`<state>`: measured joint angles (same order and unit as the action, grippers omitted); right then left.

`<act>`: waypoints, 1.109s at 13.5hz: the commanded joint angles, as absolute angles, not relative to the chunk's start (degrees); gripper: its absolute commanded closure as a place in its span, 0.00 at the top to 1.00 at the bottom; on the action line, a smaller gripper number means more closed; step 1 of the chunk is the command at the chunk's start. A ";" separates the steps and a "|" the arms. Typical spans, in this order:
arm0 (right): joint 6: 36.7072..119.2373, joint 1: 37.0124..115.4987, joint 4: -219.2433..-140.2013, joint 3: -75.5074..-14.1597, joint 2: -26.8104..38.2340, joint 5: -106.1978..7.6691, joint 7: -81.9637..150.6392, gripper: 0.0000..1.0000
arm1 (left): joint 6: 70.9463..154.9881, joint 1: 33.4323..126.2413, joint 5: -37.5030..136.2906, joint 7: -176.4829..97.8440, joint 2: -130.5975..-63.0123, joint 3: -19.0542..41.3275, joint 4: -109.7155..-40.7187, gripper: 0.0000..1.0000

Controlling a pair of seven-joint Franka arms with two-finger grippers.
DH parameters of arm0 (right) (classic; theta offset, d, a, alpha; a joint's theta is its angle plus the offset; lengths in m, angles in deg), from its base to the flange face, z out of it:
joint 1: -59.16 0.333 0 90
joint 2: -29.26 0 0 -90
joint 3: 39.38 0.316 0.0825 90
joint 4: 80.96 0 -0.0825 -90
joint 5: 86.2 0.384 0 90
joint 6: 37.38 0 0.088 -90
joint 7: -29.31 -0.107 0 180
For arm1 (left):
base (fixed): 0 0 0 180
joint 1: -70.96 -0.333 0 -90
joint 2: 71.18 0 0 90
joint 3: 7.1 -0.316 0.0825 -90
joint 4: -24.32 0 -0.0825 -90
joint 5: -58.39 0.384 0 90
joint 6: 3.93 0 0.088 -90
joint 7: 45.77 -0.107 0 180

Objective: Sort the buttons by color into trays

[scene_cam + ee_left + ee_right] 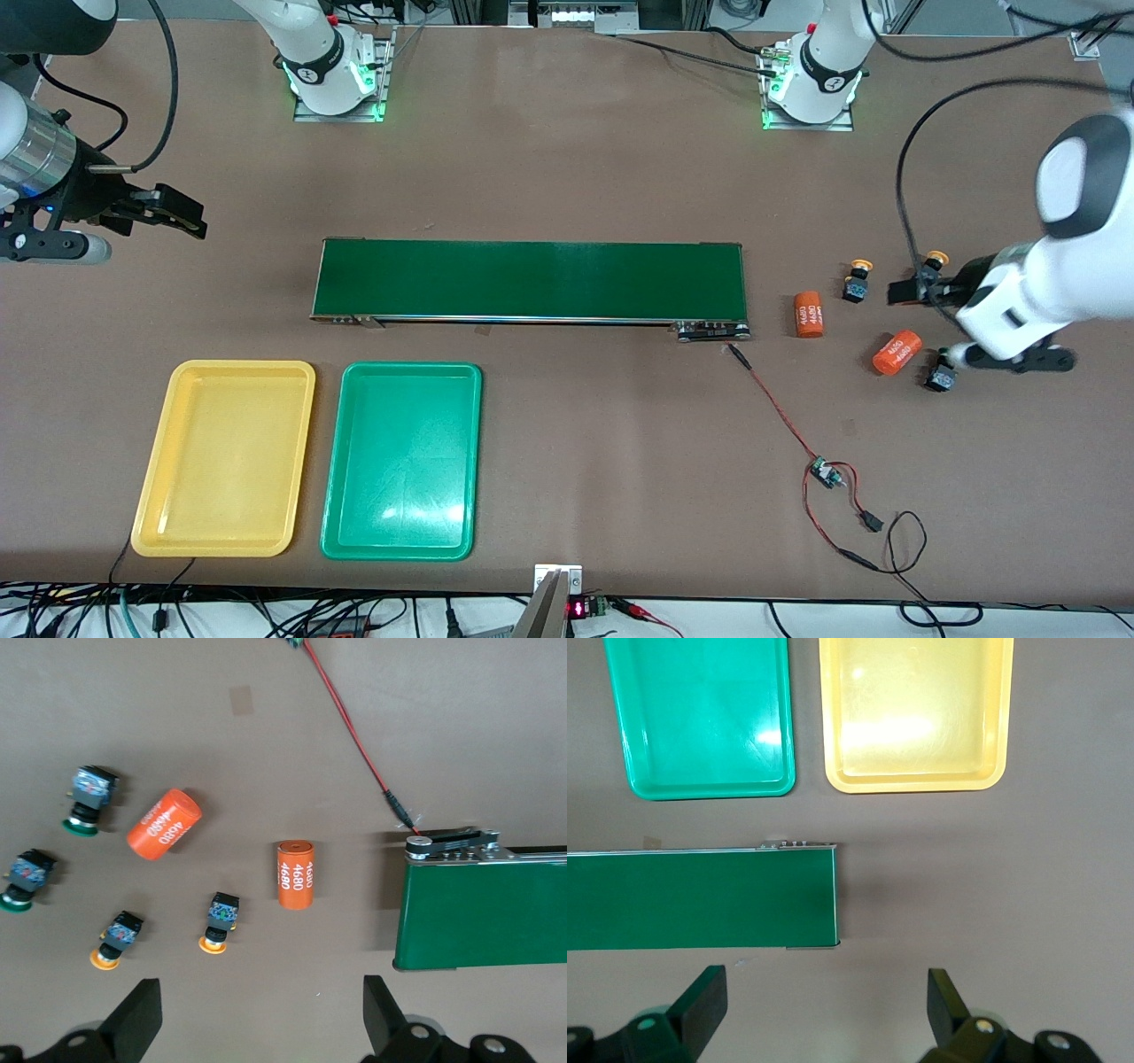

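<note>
Two 4680 cylinders (164, 824) lie among buttons (219, 921).

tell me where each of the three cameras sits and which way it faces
Front view: high, facing both arms' bases, over the whole table.
Left wrist view: looks down on four buttons; open left gripper fingertips show.
Right wrist view: looks down on the yellow tray and green tray; open right gripper shows.
Both wrist views share the conveyor belt.
</note>
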<state>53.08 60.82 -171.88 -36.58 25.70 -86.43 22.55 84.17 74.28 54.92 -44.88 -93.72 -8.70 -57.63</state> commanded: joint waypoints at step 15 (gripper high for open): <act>53.49 61.09 -171.75 -36.40 26.01 -86.37 21.66 1.00 | 86.24 73.86 54.87 -45.15 -96.23 -8.77 -58.82 1.00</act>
<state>53.32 60.83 -171.87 -36.57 25.70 -86.43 22.55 85.64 73.99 54.92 -44.89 -96.58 -8.77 -58.28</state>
